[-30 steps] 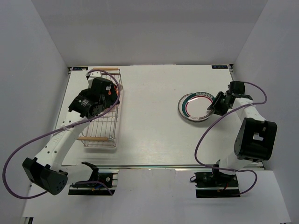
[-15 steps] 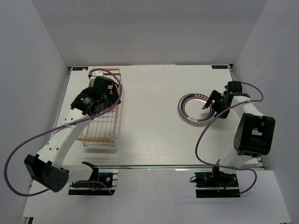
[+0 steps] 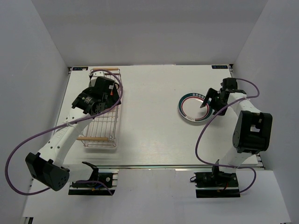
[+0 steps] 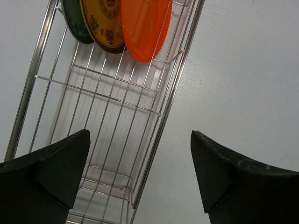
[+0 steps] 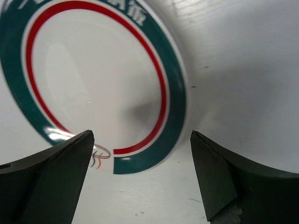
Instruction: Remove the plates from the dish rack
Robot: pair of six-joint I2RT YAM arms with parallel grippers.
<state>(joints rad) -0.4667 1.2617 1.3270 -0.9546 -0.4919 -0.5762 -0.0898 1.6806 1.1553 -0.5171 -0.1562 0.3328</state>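
Note:
A silver wire dish rack (image 3: 103, 116) with wooden handles lies at the table's left. In the left wrist view three small plates stand in the dish rack (image 4: 98, 116): an orange-red plate (image 4: 144, 25), a yellow-brown plate (image 4: 103, 23) and a dark teal plate (image 4: 74, 21). My left gripper (image 3: 105, 95) hovers over the rack, open and empty (image 4: 140, 172). A white plate with green and red rim (image 3: 194, 107) lies flat on the table at right, also in the right wrist view (image 5: 98, 79). My right gripper (image 3: 209, 99) is open and empty above its right edge (image 5: 140, 177).
White walls enclose the table on three sides. The near half of the rack (image 3: 100, 133) holds no plates. Purple cables loop from both arms over the table's near part.
My right gripper has let go of the white plate, opened and moved slightly left. The plate now lies flat. The left arm has shifted only a little over the rack.

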